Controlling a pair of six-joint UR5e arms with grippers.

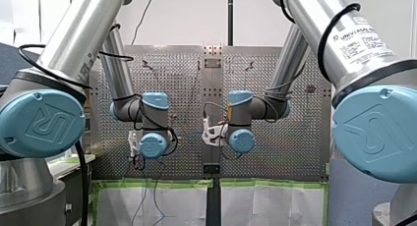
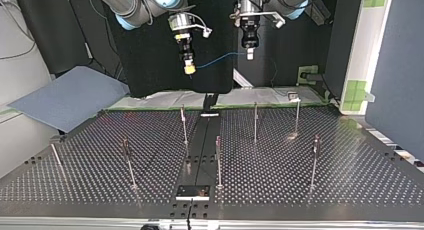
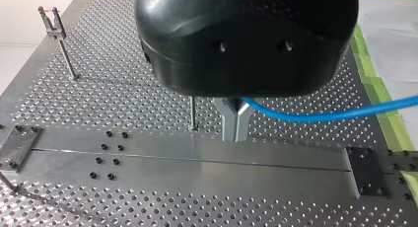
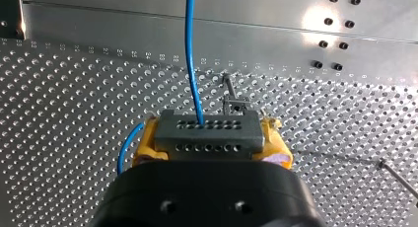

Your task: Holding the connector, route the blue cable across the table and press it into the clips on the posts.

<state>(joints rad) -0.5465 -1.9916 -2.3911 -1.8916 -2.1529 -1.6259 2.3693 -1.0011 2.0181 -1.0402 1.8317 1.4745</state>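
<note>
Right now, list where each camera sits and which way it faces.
Front: behind the shoulders, facing over the table; my left arm, my right arm show.
Top: across the table, facing the arms; left gripper, right gripper show.
Left wrist: on my left arm, along its fingers toward the table.
Right wrist: on my right arm, past the held connector.
Shared: blue cable, top and both wrists.

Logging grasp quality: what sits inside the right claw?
Between the yellow pads of the right claw sits a grey connector with two rows of holes; the blue cable enters one hole. The claw's black body hides the connector's rear.
</note>
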